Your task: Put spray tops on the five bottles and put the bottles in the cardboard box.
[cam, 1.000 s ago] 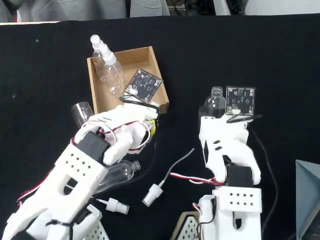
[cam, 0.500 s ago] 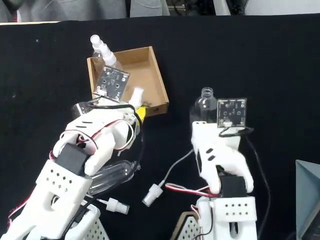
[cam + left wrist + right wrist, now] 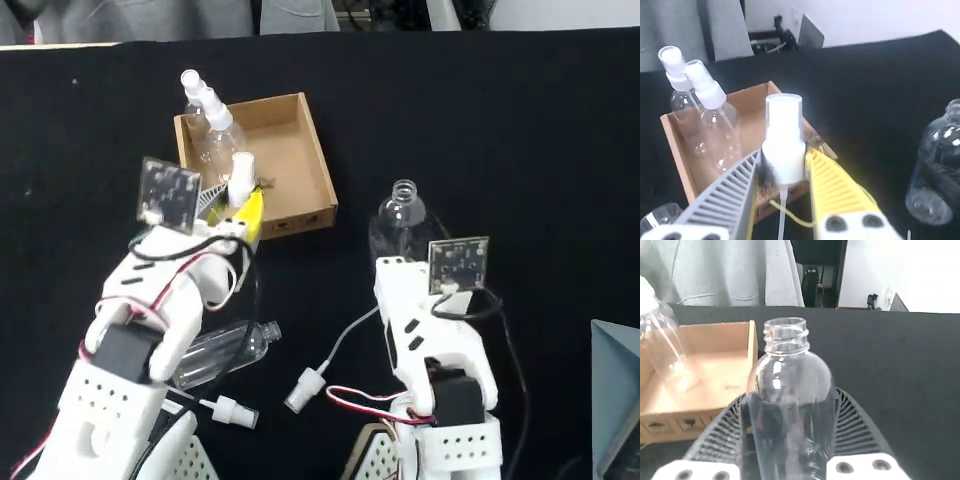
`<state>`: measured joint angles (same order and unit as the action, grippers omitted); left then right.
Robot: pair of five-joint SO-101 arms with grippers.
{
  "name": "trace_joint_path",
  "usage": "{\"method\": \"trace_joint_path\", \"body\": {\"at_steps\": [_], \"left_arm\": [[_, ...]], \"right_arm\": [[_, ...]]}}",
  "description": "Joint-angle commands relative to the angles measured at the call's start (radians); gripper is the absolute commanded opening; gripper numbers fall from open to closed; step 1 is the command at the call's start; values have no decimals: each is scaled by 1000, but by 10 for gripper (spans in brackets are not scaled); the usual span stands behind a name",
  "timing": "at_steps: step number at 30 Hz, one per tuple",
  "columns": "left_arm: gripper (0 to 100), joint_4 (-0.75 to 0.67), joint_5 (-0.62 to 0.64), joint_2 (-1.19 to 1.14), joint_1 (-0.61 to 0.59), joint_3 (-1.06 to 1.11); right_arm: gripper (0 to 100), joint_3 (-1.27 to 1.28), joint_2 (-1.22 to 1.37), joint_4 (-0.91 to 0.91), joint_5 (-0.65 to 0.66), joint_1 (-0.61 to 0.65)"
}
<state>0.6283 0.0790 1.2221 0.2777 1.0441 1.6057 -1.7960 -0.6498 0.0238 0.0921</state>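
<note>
The left gripper [image 3: 238,195], one ribbed finger grey and one yellow, is clamped on a white plastic spray top [image 3: 241,170]. It holds the top upright, with the thin dip tube hanging below. Over the last second this arm has swung left from the near right corner of the cardboard box [image 3: 318,160]. The right gripper [image 3: 395,250] is closed around the belly of a clear, round-shouldered plastic bottle [image 3: 400,215] with a bare threaded neck. The bottle stands upright to the right of the box, and this arm has drawn it nearer and slightly left. Top and bottle are well apart, so capping looks not yet begun, only being lined up. Inside the shallow brown box, two clear capped bottles [image 3: 215,130] lean at the far left corner. On the matte black counter [image 3: 500,120], near the arms, a lying bottle [image 3: 225,350] of clear plastic has no top. Just beside it lie a loose top [image 3: 308,388] and a second loose top [image 3: 235,410], both white with thin tubes
</note>
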Motion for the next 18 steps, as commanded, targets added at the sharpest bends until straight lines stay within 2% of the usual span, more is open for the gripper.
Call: {"method": "trace_joint_path", "body": {"at_steps": [1, 6, 14, 18], "left_arm": [[30, -91, 8, 117, -7, 50], [30, -199, 6, 213, -10, 143], [30, -282, 9, 365, -10, 255], [28, -394, 97, 466, -10, 354]], "right_arm": [[53, 2, -102, 34, 3, 44], [53, 7, -101, 34, 3, 54], [53, 13, -101, 44, 3, 54], [53, 48, -101, 95, 3, 58]]}}
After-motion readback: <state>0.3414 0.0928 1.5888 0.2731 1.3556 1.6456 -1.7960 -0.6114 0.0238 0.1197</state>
